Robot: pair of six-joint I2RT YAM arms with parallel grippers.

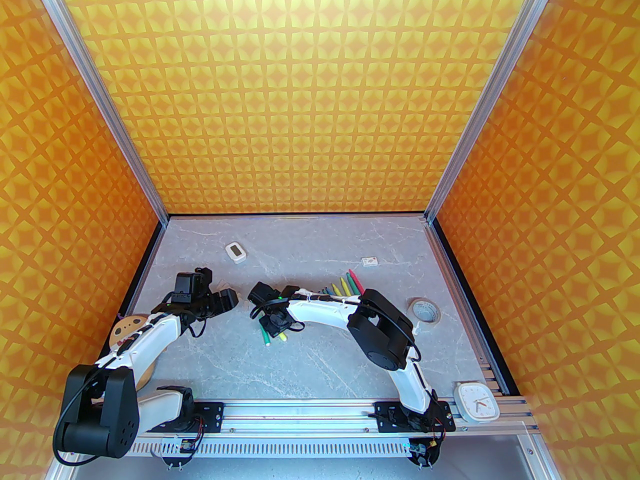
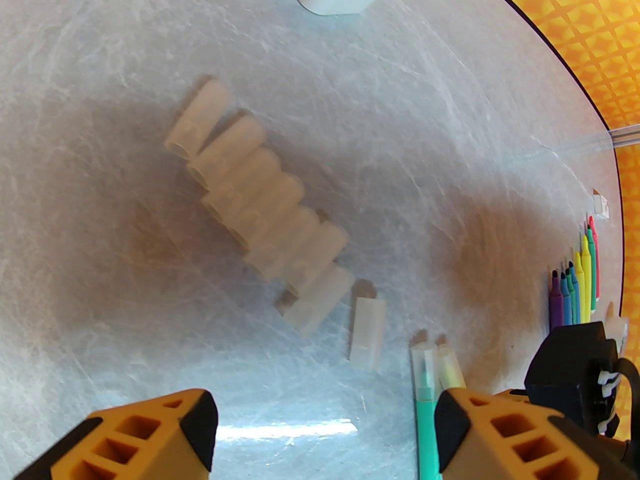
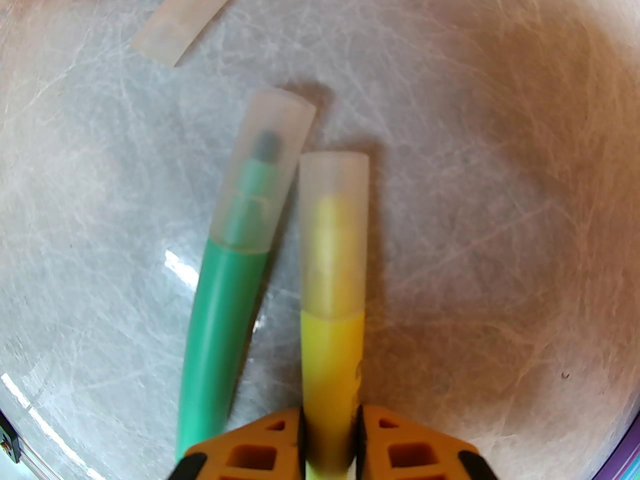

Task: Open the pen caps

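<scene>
1. Clamping the yellow pen [image 3: 332, 358] by its barrel, the right gripper [image 3: 330, 433] is shut just below the translucent cap [image 3: 334, 233], which is on. The pen lies on the table [image 3: 500, 218], just beside 1 capped green pen [image 3: 220, 318].
2. The left gripper [image 2: 325, 418] hangs jaws apart. It should probably pinch that cap alone and pull straight along the barrel, clear of the green one.
3. The right wrist view shows the clamp. The left wrist view shows the loose caps [image 2: 260, 203] in a row. The top view shows uncapped pens [image 1: 345, 288] fanned behind the right arm.
</scene>
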